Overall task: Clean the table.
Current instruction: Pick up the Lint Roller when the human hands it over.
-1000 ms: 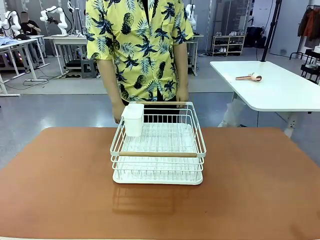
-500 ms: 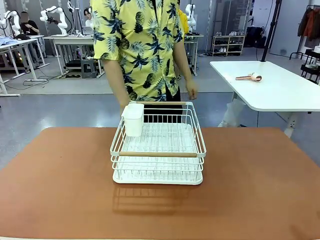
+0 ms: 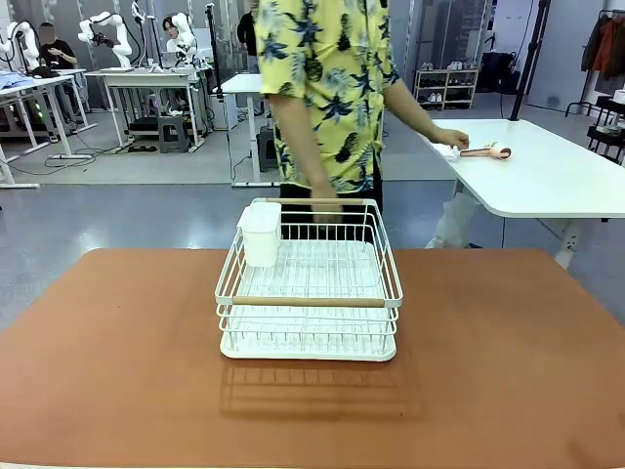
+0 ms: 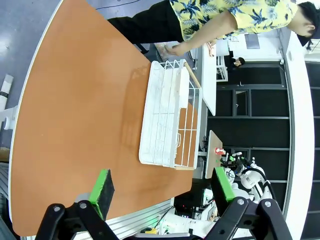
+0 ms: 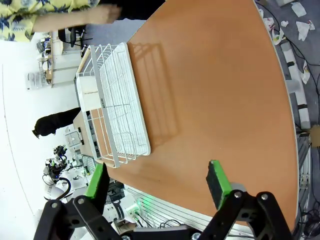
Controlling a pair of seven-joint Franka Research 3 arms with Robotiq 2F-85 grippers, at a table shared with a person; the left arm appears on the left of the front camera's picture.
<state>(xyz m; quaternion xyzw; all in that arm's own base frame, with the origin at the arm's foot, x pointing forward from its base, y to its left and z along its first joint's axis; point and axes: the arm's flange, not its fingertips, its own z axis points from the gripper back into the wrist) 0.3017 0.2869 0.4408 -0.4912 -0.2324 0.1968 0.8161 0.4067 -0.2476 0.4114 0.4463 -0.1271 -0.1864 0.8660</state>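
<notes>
While the person is swinging away from where they were standing square behind the dish rack (image 3: 309, 293), one hand (image 3: 451, 138) is now reaching over to the white table (image 3: 547, 186) on my right, landing just beside a pink scoop (image 3: 485, 151). The other hand (image 3: 325, 203) is hanging close to the rack's back rim; whether it is touching, I cannot tell. The rack is sitting where it was a second ago. My guess is that the person is fetching something, so I am having nothing to clear yet and am waiting.

The table (image 3: 117, 371), the terracotta one, is lying right in front of me, with the rack standing mid-table, toward the far edge. A white caddy (image 3: 260, 234) is hanging at the rack's far left corner and a wooden bar (image 3: 308, 302) is running along its near rim. Otherwise the rack is looking empty.

My left claw (image 4: 162, 186) is hovering well above the table, spread wide, gripping nothing. My right claw (image 5: 157, 182) is doing likewise, wide and empty. The rack is blocking the middle for any wipe, and the hand by the back rim is a risk if I am reaching across.
</notes>
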